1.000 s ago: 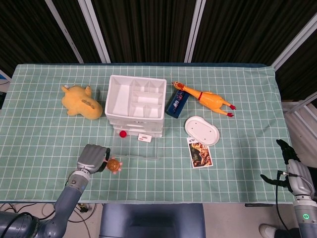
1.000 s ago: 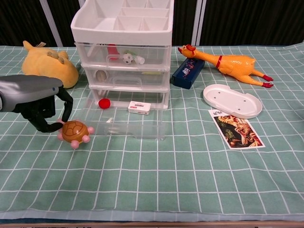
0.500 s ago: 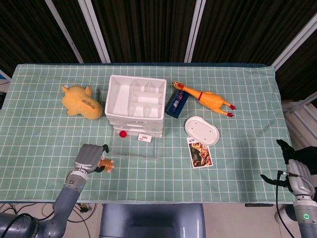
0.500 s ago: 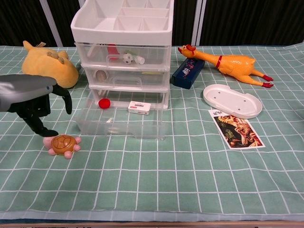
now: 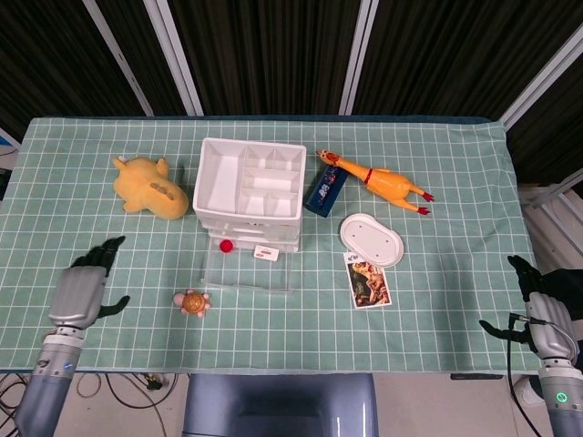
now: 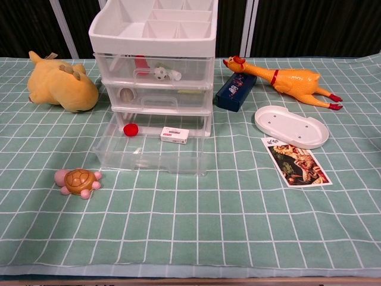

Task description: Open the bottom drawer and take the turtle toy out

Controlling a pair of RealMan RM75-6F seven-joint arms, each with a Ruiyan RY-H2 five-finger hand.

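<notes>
The turtle toy [image 5: 193, 302] [image 6: 78, 182], brown shell with pink limbs, lies on the green checked cloth just left of the pulled-out bottom drawer [image 5: 248, 269] [image 6: 153, 150]. That clear drawer belongs to a white three-drawer unit [image 5: 250, 190] [image 6: 155, 56] and holds a red ball [image 6: 131, 129] and a small white box [image 6: 174, 134]. My left hand [image 5: 84, 287] hovers far left of the turtle, fingers apart, holding nothing. My right hand [image 5: 536, 308] stays at the table's right edge, fingers spread and empty. Neither hand shows in the chest view.
A yellow plush [image 5: 150, 187] lies left of the unit. A rubber chicken [image 5: 375, 180], a blue box [image 5: 325, 189], a white oval tray [image 5: 372, 238] and a picture card [image 5: 368, 280] sit to the right.
My left hand let go of the turtle on the cloth and drew back to the left, out of the chest view. The turtle stayed where it was set down. The right hand held still.
</notes>
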